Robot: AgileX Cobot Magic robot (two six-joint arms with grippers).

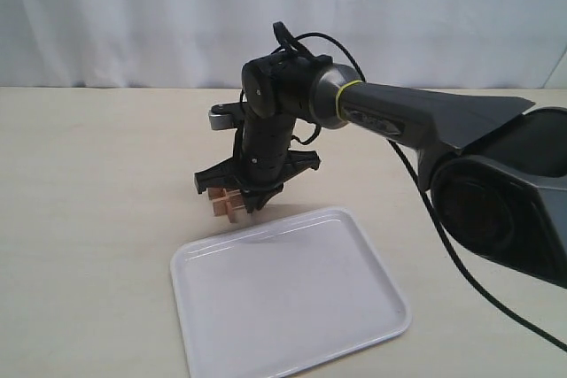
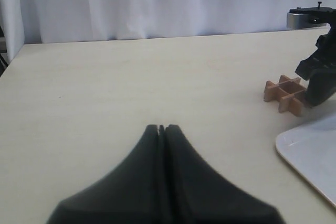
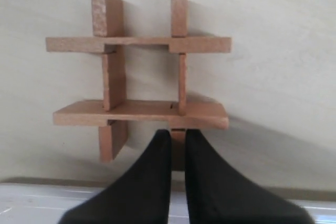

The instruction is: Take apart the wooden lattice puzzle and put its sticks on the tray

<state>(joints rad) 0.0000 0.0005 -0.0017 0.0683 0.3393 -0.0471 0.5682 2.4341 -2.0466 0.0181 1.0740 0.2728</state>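
The wooden lattice puzzle (image 3: pixel 139 77) is a light-brown hash-shaped grid of four interlocked sticks. It rests on the table beyond the tray's far edge (image 1: pixel 229 204). My right gripper (image 3: pixel 178 136) is shut on the end of one stick, the two black fingers pinching it from both sides. In the left wrist view the puzzle (image 2: pixel 283 94) shows far off beside the right gripper. The white tray (image 1: pixel 354 245) lies in front of the puzzle, with nothing on it. My left gripper (image 2: pixel 161 128) is shut on nothing, high over bare table.
The right arm (image 1: pixel 416 117) reaches in from the right over the table. The tray's corner (image 2: pixel 310 153) shows in the left wrist view. A white curtain backs the table.
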